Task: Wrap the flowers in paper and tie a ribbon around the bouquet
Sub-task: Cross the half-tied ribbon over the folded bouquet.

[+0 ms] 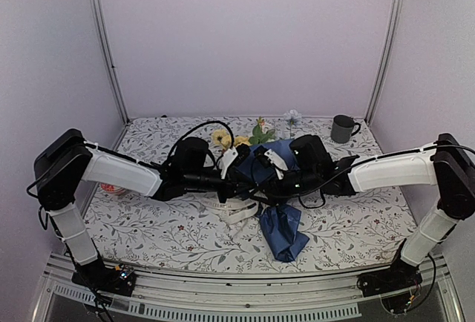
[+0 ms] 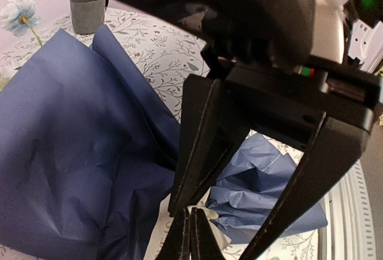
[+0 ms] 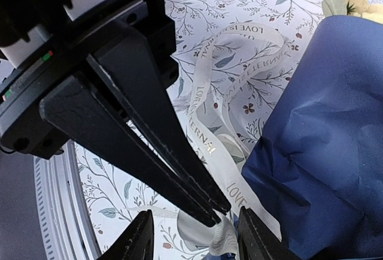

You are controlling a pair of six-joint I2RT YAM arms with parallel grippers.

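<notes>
Half open right pincer (image 3: 197,241) straddling the ribbon (image 3: 206,122), left pincer (image 2: 191,236) pinched shut on it, beside the bouquet (image 3: 323,128)

Closed left gripper (image 2: 191,219) pinching ribbon (image 2: 211,215); navy paper (image 2: 78,152) alongside; mug (image 2: 88,12) behind.

Bouquet (image 1: 283,229) lies in the middle of the table (image 1: 163,225), wrapped end toward the near edge, flowers (image 1: 222,138) toward the far wall. Ribbon (image 1: 236,212) lies looped on the table just left of the wrapped end. Mug (image 1: 342,128) stands far right, well apart.
</notes>
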